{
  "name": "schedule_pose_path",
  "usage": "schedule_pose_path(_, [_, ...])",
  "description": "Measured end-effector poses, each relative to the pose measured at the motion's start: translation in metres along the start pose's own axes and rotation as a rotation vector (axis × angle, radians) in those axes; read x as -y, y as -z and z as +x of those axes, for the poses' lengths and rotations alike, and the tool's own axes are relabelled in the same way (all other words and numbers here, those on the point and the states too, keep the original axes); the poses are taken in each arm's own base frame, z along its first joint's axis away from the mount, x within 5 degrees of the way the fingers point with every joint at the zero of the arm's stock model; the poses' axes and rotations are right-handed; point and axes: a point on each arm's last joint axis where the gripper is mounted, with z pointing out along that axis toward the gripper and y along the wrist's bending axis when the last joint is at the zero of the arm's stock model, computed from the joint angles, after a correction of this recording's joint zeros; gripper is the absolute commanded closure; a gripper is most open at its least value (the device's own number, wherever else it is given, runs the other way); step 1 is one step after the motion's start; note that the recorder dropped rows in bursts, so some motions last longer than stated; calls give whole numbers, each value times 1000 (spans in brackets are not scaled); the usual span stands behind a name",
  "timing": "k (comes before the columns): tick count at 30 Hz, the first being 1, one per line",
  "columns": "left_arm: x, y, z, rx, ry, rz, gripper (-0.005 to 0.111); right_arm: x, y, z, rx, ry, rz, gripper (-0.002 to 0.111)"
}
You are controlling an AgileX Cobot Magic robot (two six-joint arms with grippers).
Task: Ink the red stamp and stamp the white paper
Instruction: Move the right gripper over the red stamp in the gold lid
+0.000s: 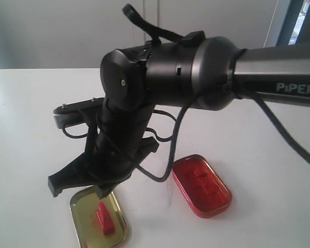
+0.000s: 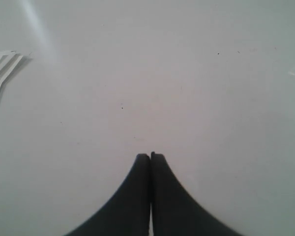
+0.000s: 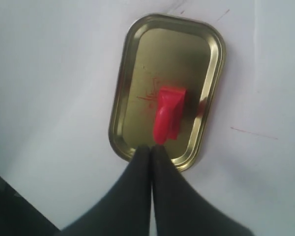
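The red stamp lies loose inside a gold oval tin lid near the table's front. My right gripper reaches across and hangs well above the lid's near rim. Its jaws are pressed together with nothing between them, and their tips stop short of the stamp's handle. The red oval ink tin sits open to the right of the lid. My left gripper is shut over bare white table. I can make out the white paper against the white table.
The right arm's bulky wrist and forearm fill the middle of the exterior view, with cables hanging below. A few white sheet edges lie off to one side in the left wrist view. Thin red marks streak the table beside the lid.
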Motion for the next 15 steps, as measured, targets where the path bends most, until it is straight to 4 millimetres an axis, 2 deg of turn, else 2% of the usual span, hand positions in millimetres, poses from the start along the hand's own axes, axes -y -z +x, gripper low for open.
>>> schedule_pose_path(5, [0, 0, 0, 0, 0, 0, 107, -3, -14, -2, -32, -29, 31, 108])
schedule_pose_path(11, [0, 0, 0, 0, 0, 0, 107, 3, -31, 0, -85, -69, 79, 108])
schedule_pose_path(15, [0, 0, 0, 0, 0, 0, 107, 4, -32, 0, -89, -89, 85, 108])
